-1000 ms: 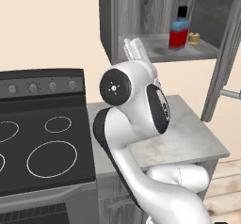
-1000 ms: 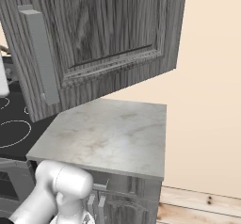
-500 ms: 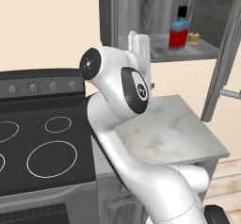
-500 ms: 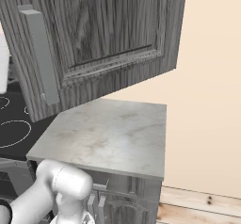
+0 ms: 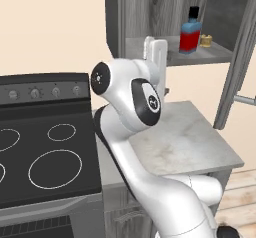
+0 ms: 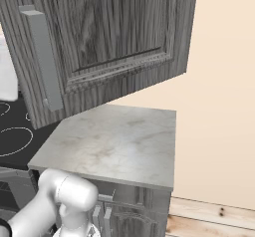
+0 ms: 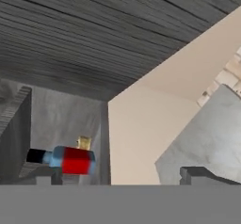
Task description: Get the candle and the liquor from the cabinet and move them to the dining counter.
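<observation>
My arm is raised in front of the cabinet (image 5: 150,12), door (image 6: 114,32) swung wide with its vertical bar handle (image 6: 42,57) toward me; dark grey wood grain all over, panelled front. On the shelf stands the liquor (image 5: 191,31), upright, up at about one o'clock from my elbow in the left base view; squat little bottle, red lower body, light blue shoulders, black cap on top. Just beside it, at its three o'clock, sits a small yellowish thing, the candle (image 5: 205,40); too small to make out more. In the hand view the liquor (image 7: 63,159) lies sideways across the picture because my wrist is rolled, cap pointing to nine o'clock, the candle (image 7: 84,143) peeking just past it at twelve o'clock. My tool (image 7: 121,176) has its fingers spread wide apart, nothing between them; it is short of the shelf, not touching the bottle. Below the cabinet lies the small marbled surface (image 5: 190,142), pale grey; the black stove (image 5: 45,152) adjoins it at nine o'clock.
</observation>
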Motion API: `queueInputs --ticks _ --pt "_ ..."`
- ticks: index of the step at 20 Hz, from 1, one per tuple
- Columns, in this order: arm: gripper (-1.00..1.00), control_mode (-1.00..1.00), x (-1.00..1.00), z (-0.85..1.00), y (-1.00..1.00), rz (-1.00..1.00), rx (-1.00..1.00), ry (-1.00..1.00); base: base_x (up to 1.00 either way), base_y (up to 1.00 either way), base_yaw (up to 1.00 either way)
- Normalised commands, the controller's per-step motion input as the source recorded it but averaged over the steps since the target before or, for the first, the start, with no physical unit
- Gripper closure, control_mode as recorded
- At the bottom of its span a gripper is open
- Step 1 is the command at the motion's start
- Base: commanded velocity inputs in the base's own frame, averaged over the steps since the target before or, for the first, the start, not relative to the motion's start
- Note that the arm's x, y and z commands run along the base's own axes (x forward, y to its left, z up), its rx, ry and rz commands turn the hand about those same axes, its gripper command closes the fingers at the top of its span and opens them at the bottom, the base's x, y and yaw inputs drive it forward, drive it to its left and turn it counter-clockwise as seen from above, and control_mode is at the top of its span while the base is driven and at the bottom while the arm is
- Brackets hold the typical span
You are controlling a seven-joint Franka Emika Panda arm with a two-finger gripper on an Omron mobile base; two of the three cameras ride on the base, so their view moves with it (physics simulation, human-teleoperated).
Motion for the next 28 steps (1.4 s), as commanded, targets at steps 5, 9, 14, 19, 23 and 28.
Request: queueInputs --ticks 5,9,14,19,23,28 --pt "-1.00 -1.00 0.12 -0.02 -0.38 -0.05 0.08 -0.10 0.00 0.00 0.00" --pt "-1.00 -1.00 0.02 0.00 -0.42 -0.05 0.14 -0.02 0.00 0.00 0.00" --pt "-1.00 -1.00 0.03 0.00 -0.25 -0.06 0.18 -0.05 0.00 0.00 0.00" --pt "-1.00 -1.00 -0.36 0.01 -0.13 -0.06 0.17 -0.14 0.00 0.00 0.00" --pt "-1.00 -1.00 -0.48 0.02 -0.24 -0.11 0.10 -0.16 0.00 0.00 0.00" --pt "-1.00 -1.00 -0.47 0.05 -0.35 -0.15 0.10 -0.11 0.00 0.00 0.00"
